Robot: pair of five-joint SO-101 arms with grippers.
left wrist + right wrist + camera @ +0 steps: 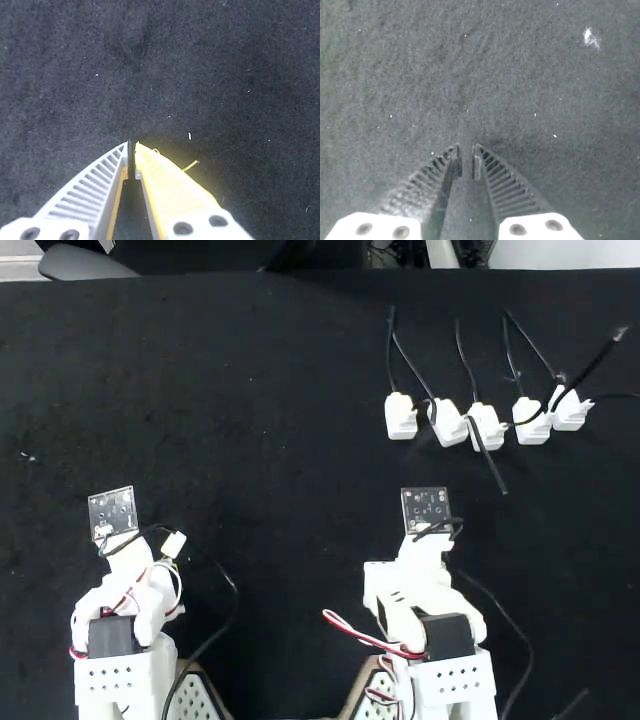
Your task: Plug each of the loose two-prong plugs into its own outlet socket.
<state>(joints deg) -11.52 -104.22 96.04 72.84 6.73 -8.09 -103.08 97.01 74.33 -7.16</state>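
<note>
Several white plug-and-socket blocks lie in a row at the far right of the black table, from one block (400, 415) across to the last (571, 410), each with a thin black cable (392, 345) running toward the table's back edge. Whether any prongs are seated I cannot tell. Both arms sit folded at the near edge, well short of the row. My left gripper (132, 146) is shut with nothing in it, its tips touching just above bare cloth. My right gripper (467, 151) is shut too, a hairline gap between its tips, over bare cloth.
A short black cable (490, 462) lies slanting across the row toward the right arm's base (440, 670). The left arm's base (120, 665) stands at the near left. The black cloth (200, 390) covers the whole table.
</note>
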